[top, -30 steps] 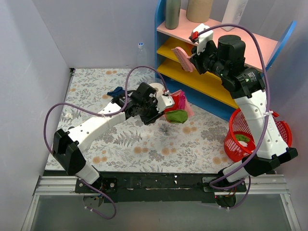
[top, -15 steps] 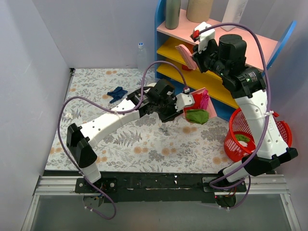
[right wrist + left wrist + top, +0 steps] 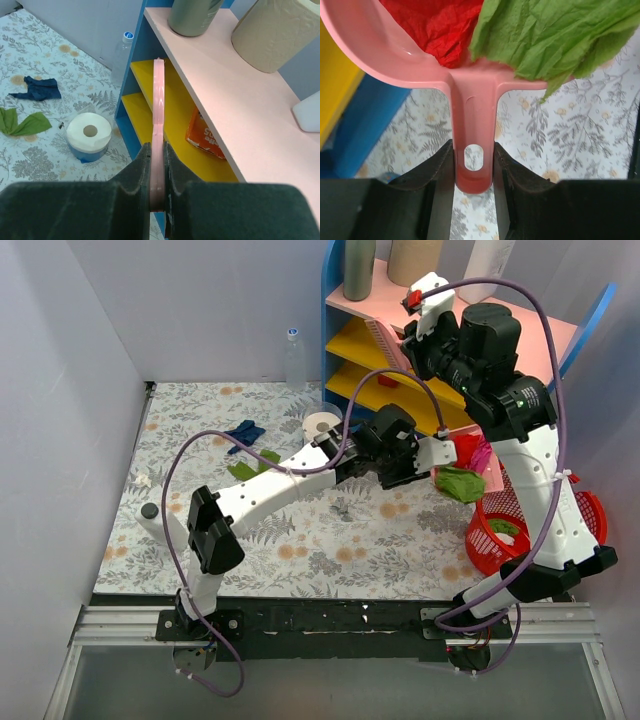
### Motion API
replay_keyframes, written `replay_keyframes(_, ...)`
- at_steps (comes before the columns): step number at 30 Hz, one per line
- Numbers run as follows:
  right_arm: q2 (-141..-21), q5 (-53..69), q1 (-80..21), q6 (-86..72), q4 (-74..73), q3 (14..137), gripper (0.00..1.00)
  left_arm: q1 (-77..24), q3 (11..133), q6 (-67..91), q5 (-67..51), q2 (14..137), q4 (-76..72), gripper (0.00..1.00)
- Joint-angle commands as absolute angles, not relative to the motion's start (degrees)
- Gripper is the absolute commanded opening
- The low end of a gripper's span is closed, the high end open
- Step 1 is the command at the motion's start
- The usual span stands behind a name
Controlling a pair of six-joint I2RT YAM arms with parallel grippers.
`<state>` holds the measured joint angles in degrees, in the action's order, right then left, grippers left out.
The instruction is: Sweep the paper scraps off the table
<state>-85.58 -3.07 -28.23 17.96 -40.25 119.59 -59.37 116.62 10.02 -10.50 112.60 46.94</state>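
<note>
My left gripper [image 3: 425,455] is shut on the handle of a pink dustpan [image 3: 492,472], held in the air just left of and above the red basket [image 3: 490,545]. The pan holds a green scrap [image 3: 460,483], a red scrap [image 3: 468,447] and a magenta scrap [image 3: 482,457]. The left wrist view shows the handle [image 3: 474,125] between my fingers, with green [image 3: 555,35] and red [image 3: 445,30] paper in the pan. My right gripper [image 3: 415,340] is shut on a pink brush [image 3: 385,340], held high by the shelf. On the table [image 3: 300,540] lie a dark blue scrap [image 3: 243,432], a green scrap [image 3: 248,465] and a whitish scrap [image 3: 145,480].
The blue shelf [image 3: 440,445] with pink and yellow boards stands at the back right. A paper roll in a blue cup [image 3: 322,424] and a clear bottle [image 3: 293,355] stand near it. The basket holds a green scrap [image 3: 505,529]. A white bottle with a black cap stands at the left.
My left arm has swung right, carrying the loaded dustpan from the table's middle to beside the red basket. My right gripper has raised the brush slightly toward the shelf.
</note>
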Motion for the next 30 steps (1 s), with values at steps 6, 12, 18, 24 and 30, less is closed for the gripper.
replay_keyframes(6,-86.9,-5.4,-28.1,16.3,-35.8,122.5,0.01,-63.5,120.5,0.7,-7.3,113.8,31.0,0.0)
replay_keyframes(12,-87.1,-4.9,-28.1,15.6,-35.9,122.5,0.01,-63.8,121.5,-7.4,-5.0,116.6,19.6,0.0)
replay_keyframes(18,-86.3,-3.5,-28.0,14.3,-35.9,121.7,0.01,-64.5,122.2,-17.7,1.9,121.1,14.6,0.0)
replay_keyframes(24,-84.6,-1.1,-28.0,14.0,-35.2,121.1,0.01,-65.7,124.8,-39.9,10.8,123.6,4.4,0.0)
replay_keyframes(30,-84.3,-0.5,-28.0,13.4,-35.0,121.2,0.01,-65.7,123.5,-49.1,9.3,122.9,3.8,0.0)
